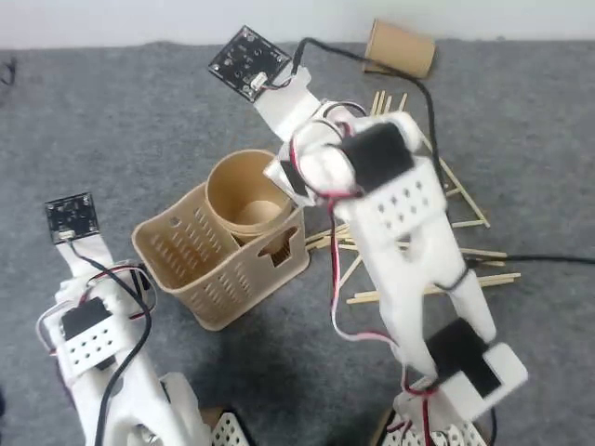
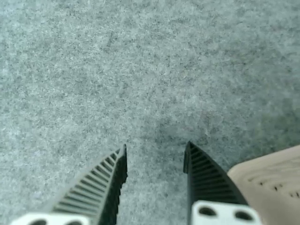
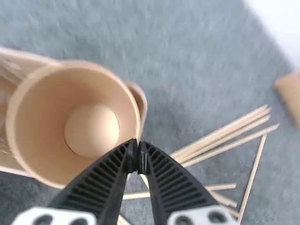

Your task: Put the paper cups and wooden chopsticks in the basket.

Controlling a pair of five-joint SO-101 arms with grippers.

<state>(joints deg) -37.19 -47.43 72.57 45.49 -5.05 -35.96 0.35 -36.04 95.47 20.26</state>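
Your right gripper (image 3: 137, 157) is clenched on the rim of the paper cup (image 3: 79, 126), with the thin wall pinched between the jaws. The cup stands mouth up in one end of the basket (image 1: 177, 255); you can't tell if it rests on the bottom. Treat it as very light and easy to crush, so pinch the rim only, and softly. It's plain tan paper and empty.

A second paper cup (image 1: 400, 48) lies on its side at the far edge of the desk (image 2: 140, 70), well apart from the basket. It'll likely roll, so take it by the open rim.

The wooden chopsticks (image 1: 497, 278) are scattered beside the basket. They're pale, thin and stiff, and probably slippery. Grab them mid-length, across the stick.

Your left gripper (image 2: 155, 146) is released and holds nothing, over bare desk just beside the basket.
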